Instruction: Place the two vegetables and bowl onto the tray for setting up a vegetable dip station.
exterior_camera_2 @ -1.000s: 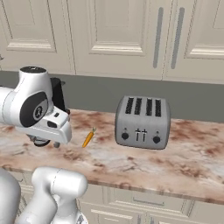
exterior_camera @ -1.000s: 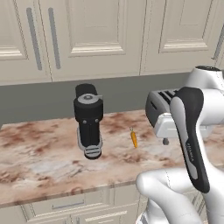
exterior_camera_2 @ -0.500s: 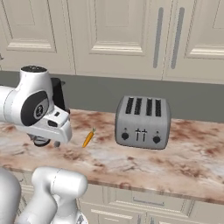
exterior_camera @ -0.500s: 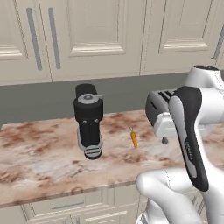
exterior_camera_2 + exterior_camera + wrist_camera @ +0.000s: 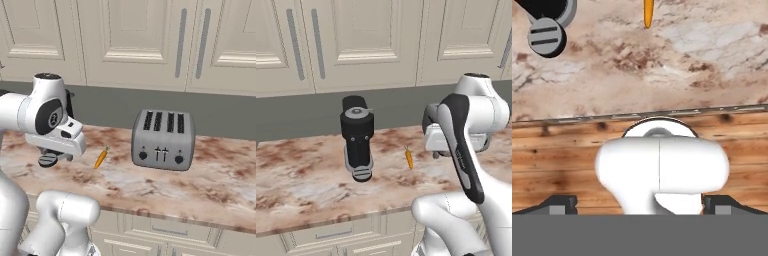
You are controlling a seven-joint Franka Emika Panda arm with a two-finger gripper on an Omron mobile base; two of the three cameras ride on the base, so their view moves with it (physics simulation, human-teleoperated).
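A small orange carrot (image 5: 409, 159) (image 5: 101, 158) lies on the marbled counter between a black appliance and a toaster. In the hand view the carrot (image 5: 648, 12) sits at the top edge, far beyond the fingertips. My gripper (image 5: 639, 204) hangs out past the counter's front edge, above the wooden floor, pointing down. It is open, its fingertips (image 5: 559, 203) spread wide with nothing between them. In the base views the white hand (image 5: 455, 139) (image 5: 61, 142) hovers in front of the counter, short of the carrot. The bowl and the tray are out of view.
A black coffee machine (image 5: 357, 137) (image 5: 544, 30) stands left of the carrot. A silver four-slot toaster (image 5: 163, 138) stands right of it. Cream wall cabinets (image 5: 130, 40) hang above the counter. The counter's front edge (image 5: 662, 112) crosses the hand view.
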